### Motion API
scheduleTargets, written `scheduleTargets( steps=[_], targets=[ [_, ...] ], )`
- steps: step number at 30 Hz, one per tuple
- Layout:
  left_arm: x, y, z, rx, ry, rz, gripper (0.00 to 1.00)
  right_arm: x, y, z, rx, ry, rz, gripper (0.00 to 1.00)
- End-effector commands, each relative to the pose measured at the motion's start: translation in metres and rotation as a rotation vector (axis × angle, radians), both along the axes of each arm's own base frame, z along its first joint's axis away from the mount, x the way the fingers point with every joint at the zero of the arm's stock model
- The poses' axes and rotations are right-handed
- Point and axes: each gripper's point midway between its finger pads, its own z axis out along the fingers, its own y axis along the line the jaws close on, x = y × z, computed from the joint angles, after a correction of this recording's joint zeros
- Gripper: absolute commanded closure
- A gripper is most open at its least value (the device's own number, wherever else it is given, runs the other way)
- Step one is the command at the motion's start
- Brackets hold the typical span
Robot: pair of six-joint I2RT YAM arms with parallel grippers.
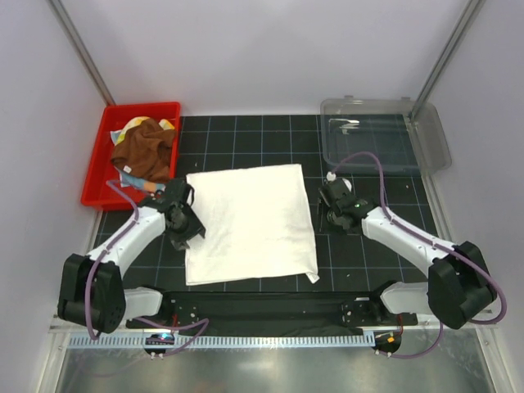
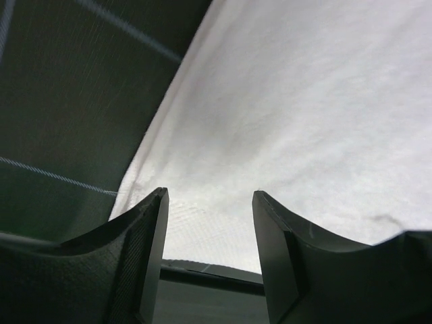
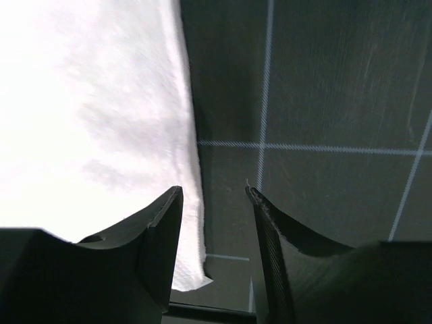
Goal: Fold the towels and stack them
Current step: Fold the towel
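The large white towel [image 1: 250, 221] lies folded flat on the black mat. My left gripper [image 1: 187, 232] hovers at its left edge, open, with only white cloth [image 2: 304, 101] below the gap between its fingers [image 2: 209, 196]. Just off the towel's right edge, my right gripper [image 1: 326, 211] is also open; the towel's edge [image 3: 88, 101] runs under its left finger, and nothing is pinched between the fingers [image 3: 212, 192]. The rust-brown towel [image 1: 146, 151] is heaped in the red bin, with the yellow towel [image 1: 141, 124] behind it and a bit of the light blue one [image 1: 131, 178] in front.
The red bin [image 1: 94, 176] stands at the back left of the mat. A clear plastic container [image 1: 381, 135] sits at the back right. Metal frame posts rise at both back corners.
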Motion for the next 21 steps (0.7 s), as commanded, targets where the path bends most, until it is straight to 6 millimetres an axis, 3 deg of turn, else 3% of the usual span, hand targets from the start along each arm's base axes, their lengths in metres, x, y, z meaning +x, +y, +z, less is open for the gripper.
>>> scheduleTargets(
  steps=[1, 2, 4, 5, 6, 7, 8, 9, 11, 12, 13, 14, 16, 18, 19, 20, 21],
  targets=[
    [0.055, 0.009, 0.051, 0.094, -0.175, -0.097, 0.43, 0.035, 0.008, 0.057, 0.017, -0.146, -0.007, 0.51],
    [0.069, 0.007, 0.062, 0.091, -0.212, -0.120, 0.41, 0.050, 0.024, 0.082, 0.061, -0.210, 0.072, 0.50],
    [0.095, 0.004, 0.069, 0.103, -0.245, -0.179, 0.38, 0.075, 0.043, 0.098, 0.080, -0.285, 0.162, 0.48],
    [0.118, -0.003, 0.092, 0.082, -0.317, -0.273, 0.37, 0.093, 0.052, 0.122, 0.091, -0.344, 0.235, 0.48],
    [0.132, -0.006, 0.098, 0.083, -0.349, -0.323, 0.36, 0.103, 0.057, 0.126, 0.076, -0.354, 0.283, 0.48],
    [0.145, -0.009, 0.096, 0.086, -0.345, -0.367, 0.34, 0.112, 0.060, 0.113, 0.042, -0.310, 0.319, 0.48],
    [0.168, -0.005, 0.115, 0.098, -0.398, -0.395, 0.32, 0.131, 0.066, 0.133, 0.032, -0.351, 0.341, 0.49],
    [0.177, -0.017, 0.125, 0.046, -0.437, -0.520, 0.33, 0.137, 0.070, 0.134, 0.011, -0.352, 0.427, 0.50],
    [0.194, -0.018, 0.122, 0.033, -0.431, -0.610, 0.32, 0.157, 0.080, 0.130, -0.004, -0.323, 0.498, 0.50],
    [0.209, -0.019, 0.143, 0.018, -0.502, -0.691, 0.33, 0.161, 0.083, 0.127, 0.001, -0.308, 0.542, 0.50],
    [0.216, -0.019, 0.144, 0.010, -0.516, -0.728, 0.33, 0.155, 0.087, 0.117, 0.003, -0.256, 0.653, 0.50],
    [0.225, -0.018, 0.140, 0.012, -0.515, -0.749, 0.31, 0.166, 0.095, 0.114, 0.000, -0.243, 0.703, 0.49],
    [0.244, -0.014, 0.154, 0.011, -0.582, -0.829, 0.30, 0.172, 0.086, 0.099, -0.045, -0.176, 0.771, 0.45],
    [0.252, -0.016, 0.141, -0.041, -0.569, -0.899, 0.30, 0.194, 0.087, 0.090, -0.048, -0.143, 0.801, 0.40],
    [0.261, -0.019, 0.157, -0.043, -0.624, -0.969, 0.30, 0.193, 0.081, 0.085, -0.029, -0.095, 0.829, 0.39],
    [0.261, -0.019, 0.136, -0.067, -0.559, -0.987, 0.31, 0.207, 0.084, 0.097, -0.025, -0.128, 0.846, 0.37],
    [0.264, -0.018, 0.134, -0.067, -0.544, -1.007, 0.31, 0.211, 0.084, 0.078, -0.018, -0.076, 0.857, 0.34]
  ],
)
